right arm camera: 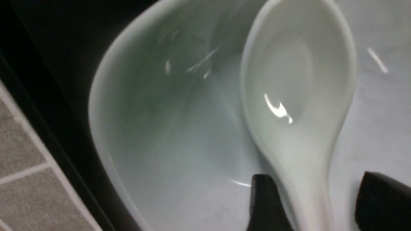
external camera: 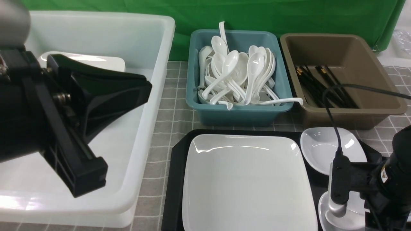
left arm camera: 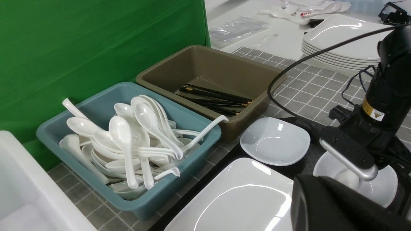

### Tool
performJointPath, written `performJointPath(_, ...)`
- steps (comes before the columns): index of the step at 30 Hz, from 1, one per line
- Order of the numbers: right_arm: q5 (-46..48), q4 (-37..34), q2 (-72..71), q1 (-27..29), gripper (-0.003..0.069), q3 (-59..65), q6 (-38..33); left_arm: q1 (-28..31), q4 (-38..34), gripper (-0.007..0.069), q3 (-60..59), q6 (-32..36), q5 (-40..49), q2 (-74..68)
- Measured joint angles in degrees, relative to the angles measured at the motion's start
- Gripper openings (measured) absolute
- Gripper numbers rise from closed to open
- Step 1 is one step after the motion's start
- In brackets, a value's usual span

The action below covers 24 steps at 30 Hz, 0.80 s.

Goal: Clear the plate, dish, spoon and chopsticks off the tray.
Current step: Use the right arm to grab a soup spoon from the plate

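Your right pincer stands apart astride the handle of the spoon, in the dish at the near right corner of the tray. The plate fills its middle. Your left pincer is together.

right wrist view smeared, edges soft; spoon handle runs out of frame, both fingers cropped too, finger-to-handle contact not readable. front view: right arm covers part of the near dish, plate clipped at bottom edge, left arm blocks much of the white bin
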<state>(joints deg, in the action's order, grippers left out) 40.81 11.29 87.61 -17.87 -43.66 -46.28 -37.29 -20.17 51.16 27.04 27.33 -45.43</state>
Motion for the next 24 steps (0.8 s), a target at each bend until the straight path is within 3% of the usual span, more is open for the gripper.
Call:
performJointPath(5,-0.25,0.06,1.61,0.00,0.0351,0.00,0.10,0.00,0.00,0.0004,0.00,0.00,0.00,0.00)
performJointPath(11,-0.42,0.17,1.73,0.00,0.0223,0.00,0.10,0.00,0.00,0.0004,0.00,0.00,0.24,0.00)
performJointPath(24,1.99,0.06,-0.86,0.00,0.0223,-0.06,2.47,0.00,0.91,0.0004,0.00,0.12,0.90,0.00)
